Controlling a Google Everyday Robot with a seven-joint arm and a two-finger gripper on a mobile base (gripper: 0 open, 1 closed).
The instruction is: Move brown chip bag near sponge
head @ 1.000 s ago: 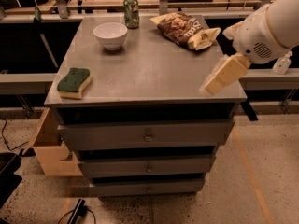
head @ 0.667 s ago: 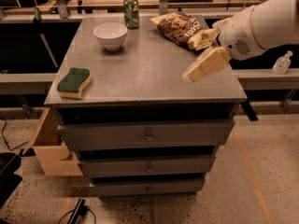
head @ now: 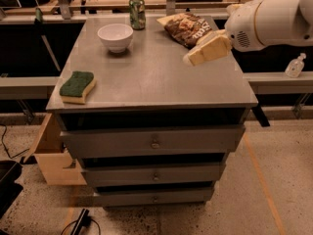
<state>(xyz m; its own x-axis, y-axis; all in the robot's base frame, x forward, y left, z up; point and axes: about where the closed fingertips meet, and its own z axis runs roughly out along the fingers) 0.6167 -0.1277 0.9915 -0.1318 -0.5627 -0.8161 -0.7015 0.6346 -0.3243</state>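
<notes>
The brown chip bag [head: 187,28] lies crinkled at the back right of the grey cabinet top [head: 151,77], its right end hidden behind my arm. The sponge [head: 77,86], yellow with a dark green top, lies near the front left corner. My gripper [head: 191,59] reaches in from the right and hovers above the cabinet top just in front of the bag, apart from it and far from the sponge.
A white bowl [head: 115,36] and a green can [head: 137,12] stand at the back left of the top. Drawers [head: 154,142] run below the top. An open wooden box [head: 51,153] sits at the cabinet's lower left. A clear bottle [head: 296,65] stands on the right ledge.
My gripper has moved left and toward the back of the cabinet top, coming closer to the chip bag. The bag, sponge, bowl and can have not moved.
</notes>
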